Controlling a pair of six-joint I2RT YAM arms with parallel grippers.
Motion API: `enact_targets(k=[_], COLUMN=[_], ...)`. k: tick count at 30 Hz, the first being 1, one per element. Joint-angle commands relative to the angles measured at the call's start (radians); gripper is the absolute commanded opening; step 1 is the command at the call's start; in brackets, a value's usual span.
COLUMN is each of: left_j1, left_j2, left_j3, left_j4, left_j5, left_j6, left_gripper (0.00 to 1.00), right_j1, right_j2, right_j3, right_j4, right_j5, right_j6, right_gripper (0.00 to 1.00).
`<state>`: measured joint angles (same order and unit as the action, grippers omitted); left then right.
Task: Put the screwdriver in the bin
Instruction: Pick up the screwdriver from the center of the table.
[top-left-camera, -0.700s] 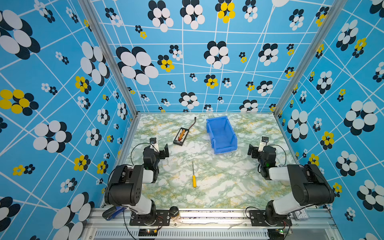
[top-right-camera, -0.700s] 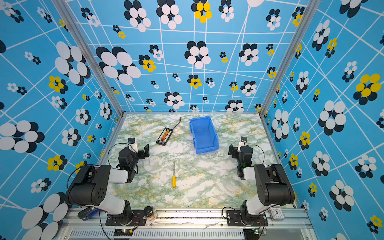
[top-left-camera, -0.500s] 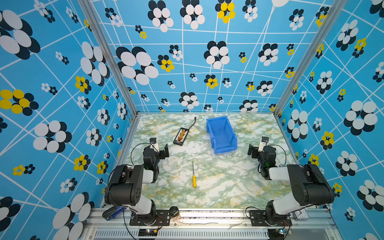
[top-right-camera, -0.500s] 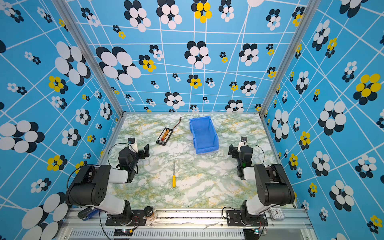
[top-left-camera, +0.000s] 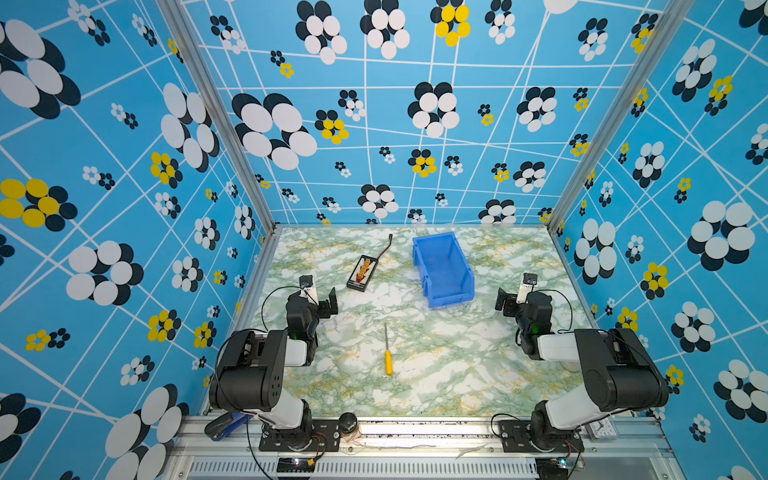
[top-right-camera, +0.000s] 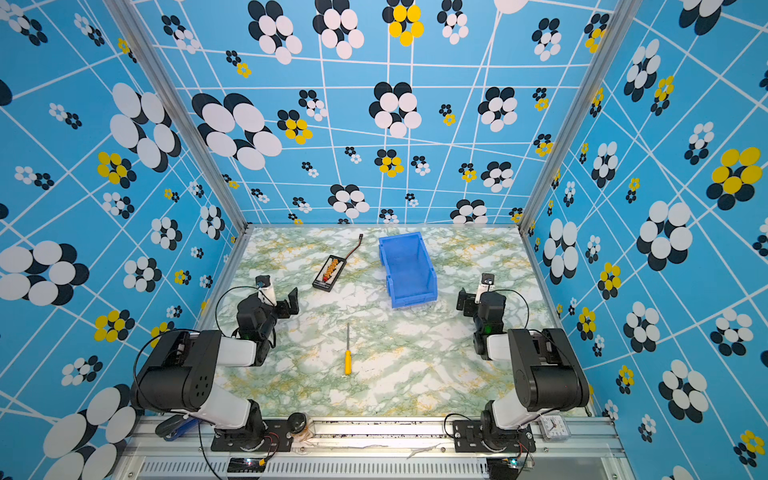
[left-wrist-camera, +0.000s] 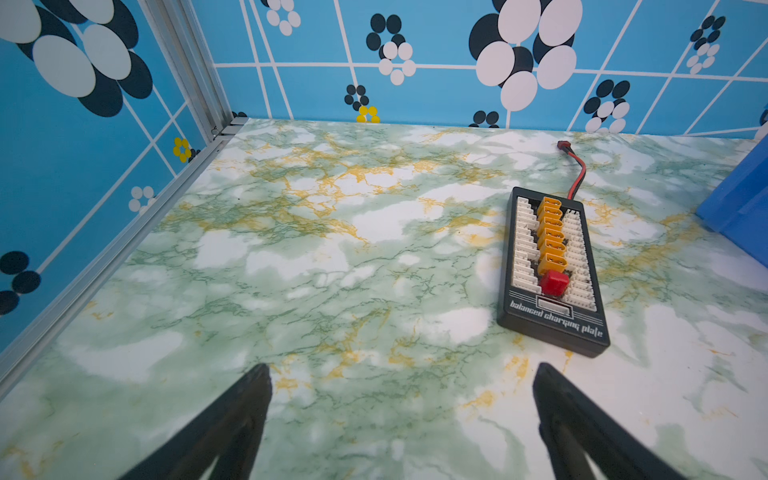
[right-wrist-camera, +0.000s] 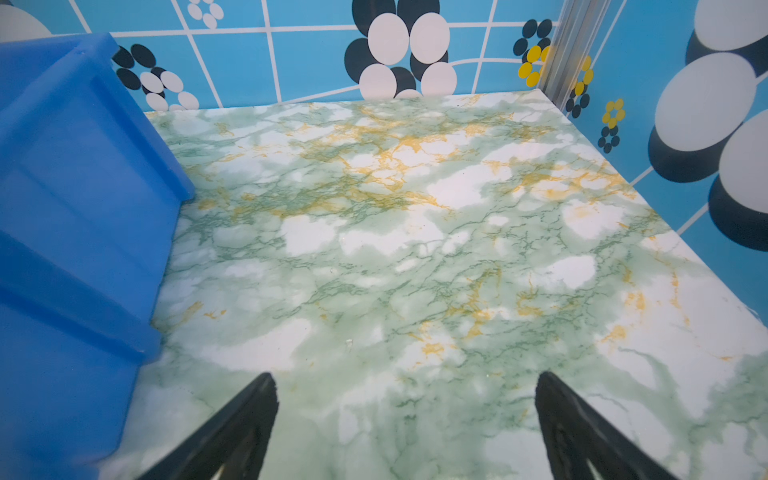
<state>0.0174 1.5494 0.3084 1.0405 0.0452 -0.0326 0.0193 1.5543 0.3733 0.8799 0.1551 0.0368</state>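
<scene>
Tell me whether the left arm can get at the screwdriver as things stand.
Probably yes. The screwdriver lies alone on the bare table, nothing between it and the open left fingers; the board and the bin sit farther back.

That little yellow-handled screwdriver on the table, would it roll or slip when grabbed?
Probably stiff: the screwdriver has a straight metal shaft. Its rounded-looking handle might roll sideways on the smooth table if nudged. Lying flat and slim, it could slip unless gripped on the thicker handle.
</scene>
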Motion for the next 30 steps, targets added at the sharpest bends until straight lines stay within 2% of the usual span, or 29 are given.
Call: enact_targets(k=[1,18,21,23,30], left_j1=[-0.007,-0.007,-0.007,-0.007,-0.007], left_j2=[0.003,0.005,0.005,0.003,0.004], left_j3=[0.006,0.006,0.005,0.001,-0.005], left_j4=[0.014,0.013,0.014,0.018,0.032], left_j5=[0.013,0.019,0.139,0.226,0.221], left_j6=[0.016,0.017,0.057,0.088,0.086], left_gripper=[0.99,0.99,0.99,0.99,0.99], right_j1=[0.007,0.007,0.007,0.007,0.007], right_j2=[-0.007,-0.007,-0.013,-0.037,-0.184], right_j3=[0.016,0.017,0.020,0.042,0.226], right_j4=[0.016,0.015,0.011,-0.050,-0.472], right_j5=[0.014,0.012,0.039,0.043,0.062], right_j6=[-0.009,-0.006,-0.001,0.002,0.003], right_gripper=[0.99,0.99,0.99,0.99,0.99])
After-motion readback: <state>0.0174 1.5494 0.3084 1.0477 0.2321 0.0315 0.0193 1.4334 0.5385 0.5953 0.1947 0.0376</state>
